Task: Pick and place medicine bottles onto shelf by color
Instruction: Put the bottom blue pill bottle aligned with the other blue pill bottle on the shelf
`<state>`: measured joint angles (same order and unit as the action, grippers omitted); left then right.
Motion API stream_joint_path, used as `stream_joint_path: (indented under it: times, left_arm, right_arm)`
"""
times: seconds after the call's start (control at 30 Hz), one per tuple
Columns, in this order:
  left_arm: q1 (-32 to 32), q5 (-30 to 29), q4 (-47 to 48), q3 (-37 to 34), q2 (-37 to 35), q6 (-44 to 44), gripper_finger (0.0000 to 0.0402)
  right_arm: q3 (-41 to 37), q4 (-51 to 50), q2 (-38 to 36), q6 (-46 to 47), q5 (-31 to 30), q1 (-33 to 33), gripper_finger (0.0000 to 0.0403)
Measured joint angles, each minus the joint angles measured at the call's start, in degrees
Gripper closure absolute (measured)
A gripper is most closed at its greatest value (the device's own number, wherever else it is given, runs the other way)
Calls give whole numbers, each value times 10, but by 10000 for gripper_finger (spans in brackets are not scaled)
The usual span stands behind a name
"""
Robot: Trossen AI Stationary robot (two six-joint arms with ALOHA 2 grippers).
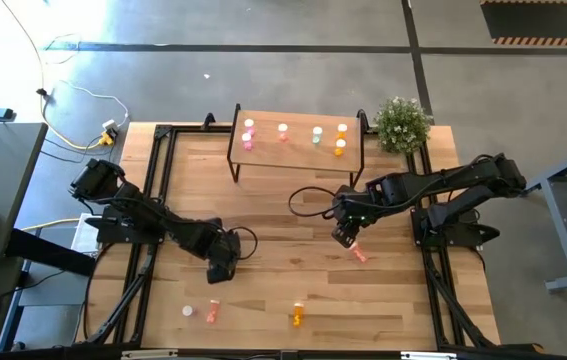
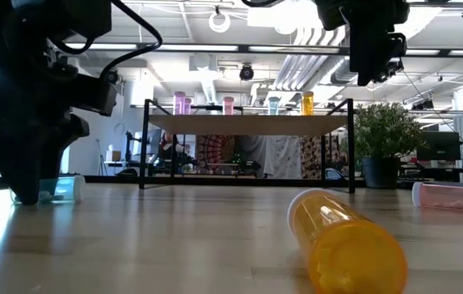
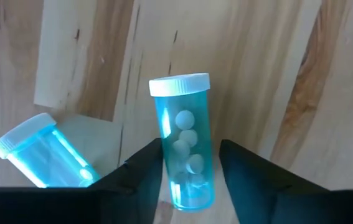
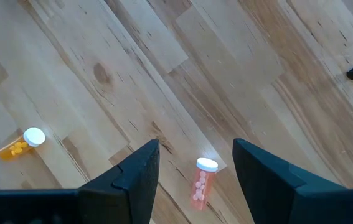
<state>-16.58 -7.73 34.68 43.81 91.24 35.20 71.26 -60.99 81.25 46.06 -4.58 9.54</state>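
Left gripper (image 3: 188,180) sits low on the table with its jaws spread around a blue-green bottle (image 3: 185,140) lying on its side, white cap pointing away from the wrist. We judge the fingers (image 3: 136,177) not yet pressing on it; a sliver of gap shows on the right side only.

A second blue-green bottle (image 3: 39,152) lies just beside the near finger. Risk one: closing sweeps that finger into it and sends it rolling, or it wedges in and spoils the pinch. Risk two: the bottle is round and lying down, so an off-centre squeeze could squirt it out forward.

Right gripper (image 1: 345,235) hangs above the table, jaws spread and empty, over a pink bottle (image 4: 201,180) lying flat. Coming down skewed would nudge it instead of straddling it.

The shelf (image 1: 298,148) already carries bottles standing in colour groups: pink (image 1: 248,135), salmon, green, orange (image 1: 341,140). A careless drop-off could topple the neighbours or mix colours.

An orange bottle (image 2: 345,241) and two small pink ones (image 1: 201,312) remain on the near table, well apart from both arms.
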Motion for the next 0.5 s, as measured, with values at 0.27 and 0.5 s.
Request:
stream_joint_path:
  times: [0.27, 0.5]
  left_arm:
    - [0, 6, -17, -1, -2, 1, 322]
    - [1, 12, -62, -2, -14, -5, 314]
  right_arm:
    - [0, 10, 0, 0, 0, 0, 208]
    - [0, 104, 0, -38, 32, 0, 208]
